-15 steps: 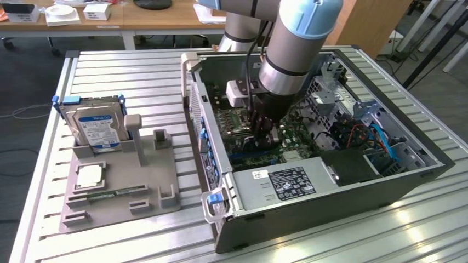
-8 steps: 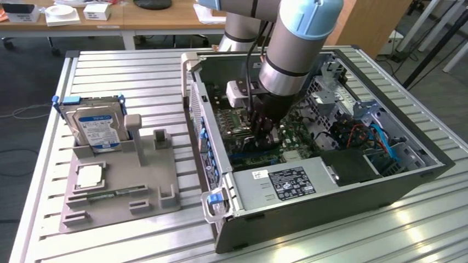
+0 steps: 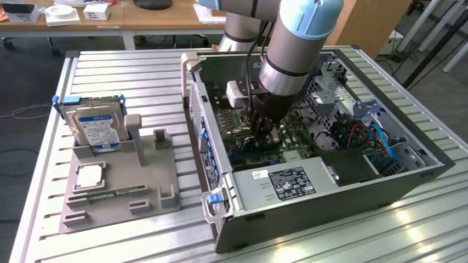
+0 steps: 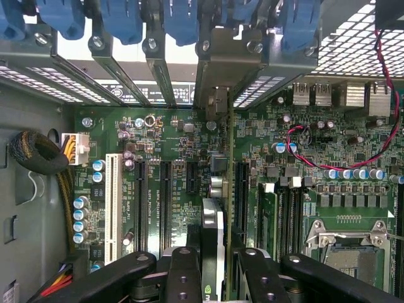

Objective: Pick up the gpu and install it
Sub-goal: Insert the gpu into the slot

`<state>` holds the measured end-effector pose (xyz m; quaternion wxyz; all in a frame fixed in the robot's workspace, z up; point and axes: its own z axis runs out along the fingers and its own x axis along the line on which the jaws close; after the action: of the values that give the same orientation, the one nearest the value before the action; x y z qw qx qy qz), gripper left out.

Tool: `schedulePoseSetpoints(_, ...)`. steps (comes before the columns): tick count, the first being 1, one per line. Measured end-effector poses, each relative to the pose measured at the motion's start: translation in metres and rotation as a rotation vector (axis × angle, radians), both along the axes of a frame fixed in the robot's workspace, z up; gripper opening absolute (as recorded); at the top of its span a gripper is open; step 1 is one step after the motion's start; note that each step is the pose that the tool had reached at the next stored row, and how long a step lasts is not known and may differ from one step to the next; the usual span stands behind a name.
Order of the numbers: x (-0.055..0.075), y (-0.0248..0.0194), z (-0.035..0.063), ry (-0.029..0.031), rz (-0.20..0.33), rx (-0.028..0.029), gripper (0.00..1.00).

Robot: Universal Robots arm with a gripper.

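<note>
The open computer case (image 3: 409, 181) lies on its side on the metal table. My gripper (image 3: 264, 127) reaches down into it over the green motherboard (image 3: 292, 137). In the wrist view the gpu (image 4: 213, 227) shows edge-on as a thin dark card with a metal edge, standing upright on the motherboard (image 4: 177, 145) between two black expansion slots (image 4: 163, 202). Its metal bracket (image 4: 216, 95) points at the case's rear slot openings. My gripper (image 4: 214, 278) is shut on the gpu, with black fingers (image 4: 183, 271) on either side. I cannot tell whether the card sits fully in a slot.
A grey fixture tray (image 3: 146, 186) at the exterior view's left holds a silver hard drive (image 3: 95, 129), a chip (image 3: 87, 176) and a green memory stick (image 3: 109, 193). In the case are a power supply (image 3: 292, 183), blue slot latches (image 4: 183, 19) and red-black wires (image 4: 353, 158).
</note>
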<state>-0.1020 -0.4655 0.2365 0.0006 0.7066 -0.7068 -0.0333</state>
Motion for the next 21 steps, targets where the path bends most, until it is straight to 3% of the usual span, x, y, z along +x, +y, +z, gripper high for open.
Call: schedulePoseSetpoints(21, 0.0006, 0.0011, 0.0000, 0.0002, -0.004, 0.0000, 0.27)
